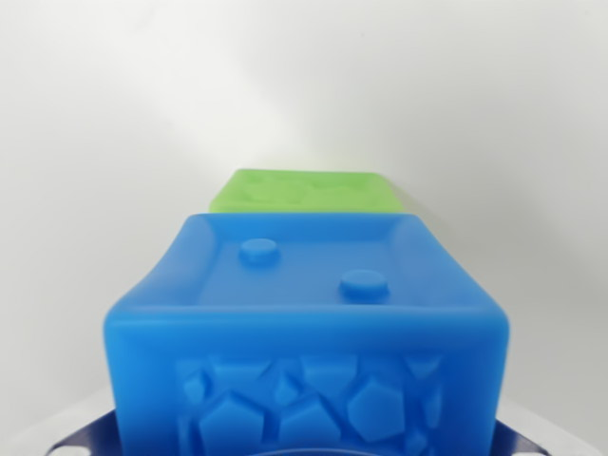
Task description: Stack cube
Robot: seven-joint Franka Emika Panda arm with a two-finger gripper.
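Note:
A blue cube (304, 323) fills the lower middle of the wrist view, very close to the camera. It has two round studs on its top face and a raised stone pattern on its near side. Right behind it lies a green cube (309, 190), of which only the top face shows; whether the two touch is hidden. My gripper (304, 448) shows only as dark and silver finger parts at the bottom corners, tight against the blue cube's sides. The blue cube's left edge curves inward as if squeezed.
A plain white surface and a white background surround the cubes on all sides. No other objects are in view.

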